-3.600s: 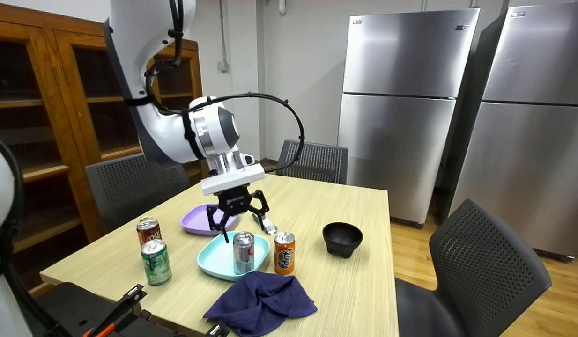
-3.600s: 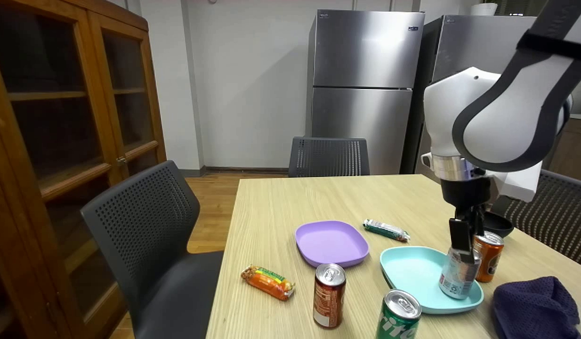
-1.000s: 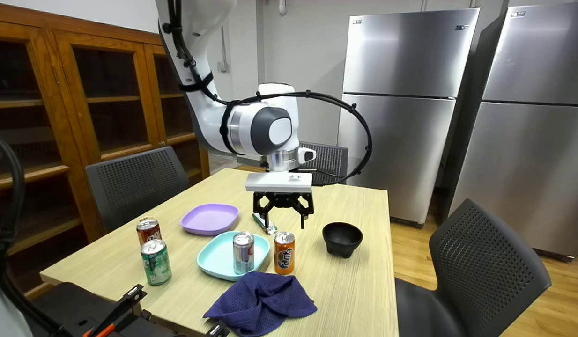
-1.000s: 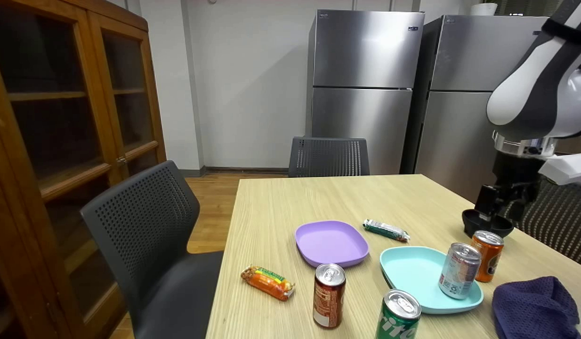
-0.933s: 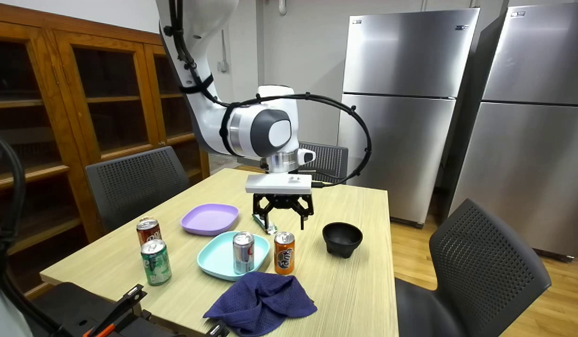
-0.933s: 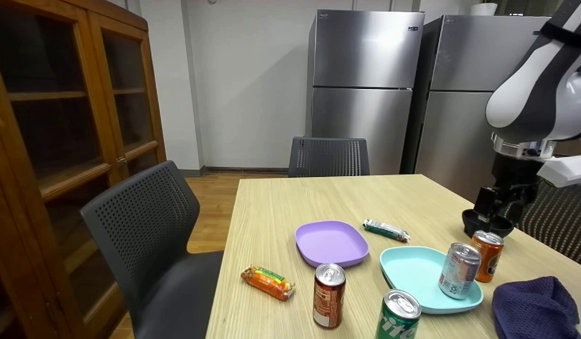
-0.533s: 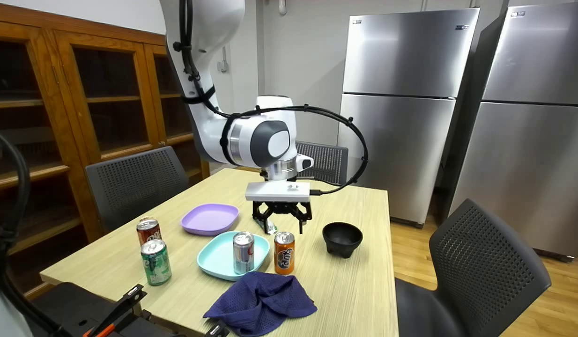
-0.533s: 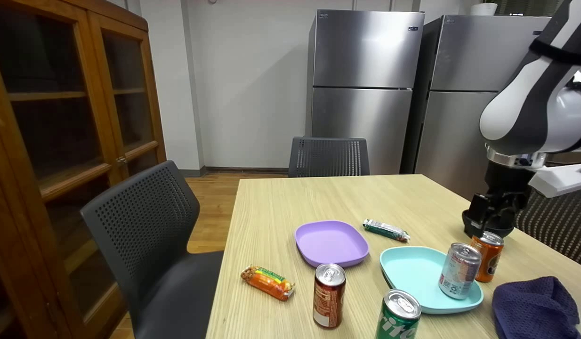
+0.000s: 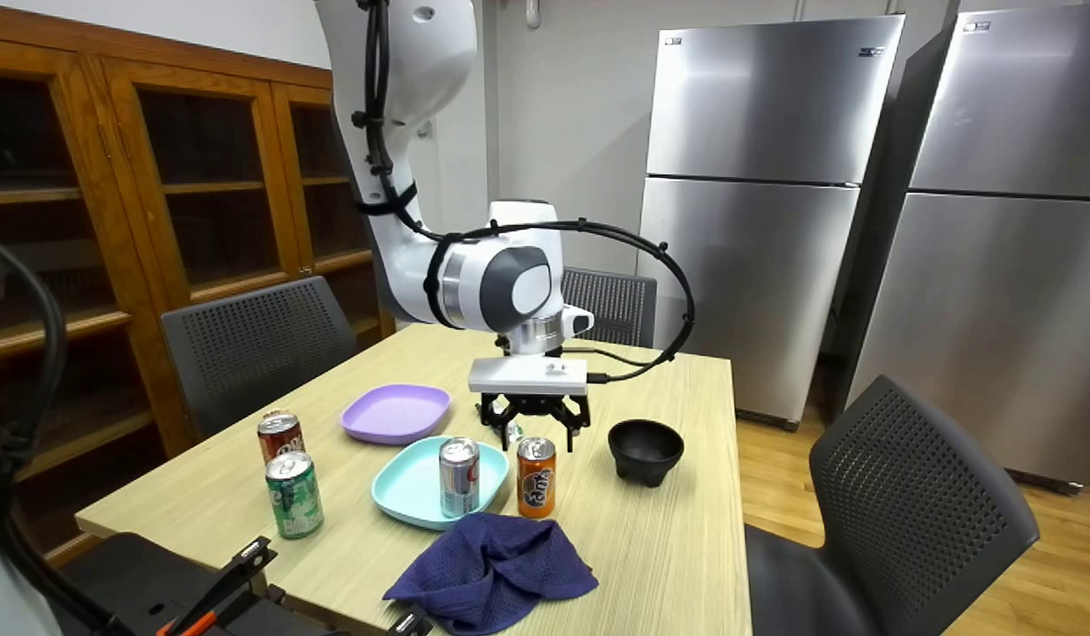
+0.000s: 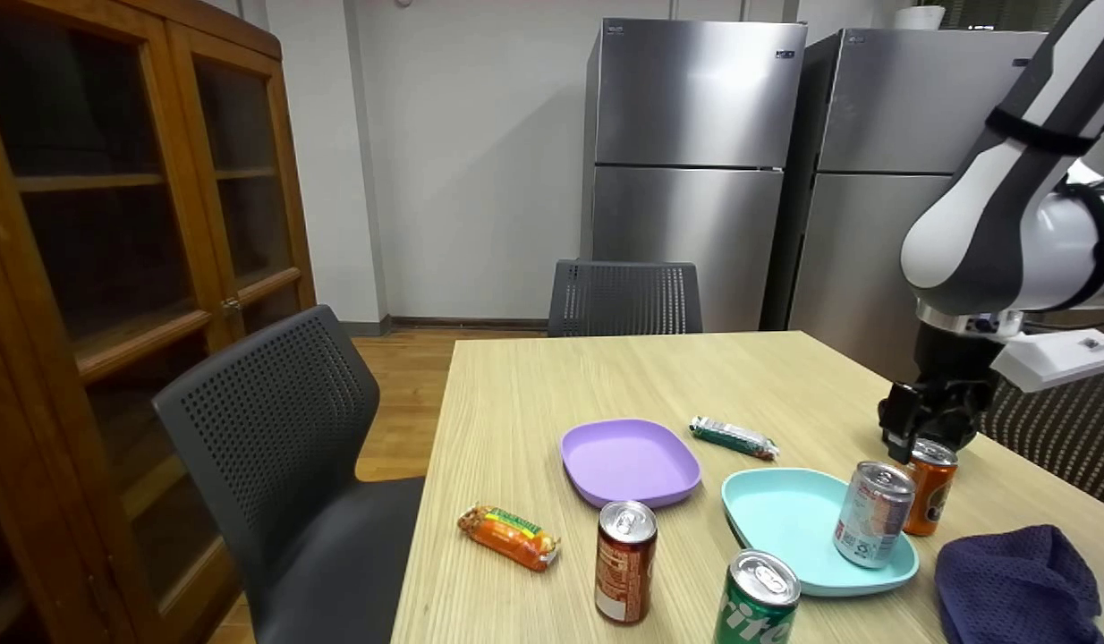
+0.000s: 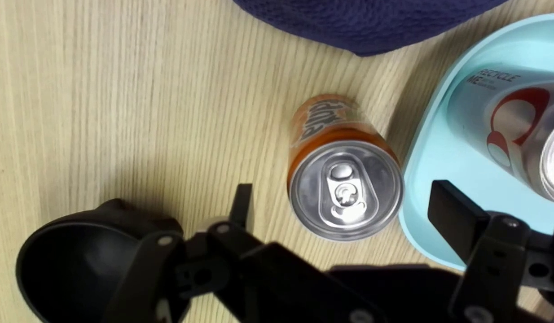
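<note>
Lighting bright, even. Glare on far fridge [image 10: 695, 103], left cabinet [image 10: 145, 344] near-black inside. Wrist view: hot highlight on orange can lid [image 11: 346, 190], soft shadow by black bowl [image 11: 70, 264].

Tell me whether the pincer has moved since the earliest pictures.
Yes: rightward in an exterior view, where the pincer stood left of the orange can and now lines up with it.

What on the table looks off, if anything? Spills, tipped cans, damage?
Nothing looks spilled, tipped or damaged. Mildly odd: the silver can stands in the turquoise plate, whereas the orange Fanta can stands directly on the table; and the navy cloth lies bunched up rather than folded or flat.
</note>
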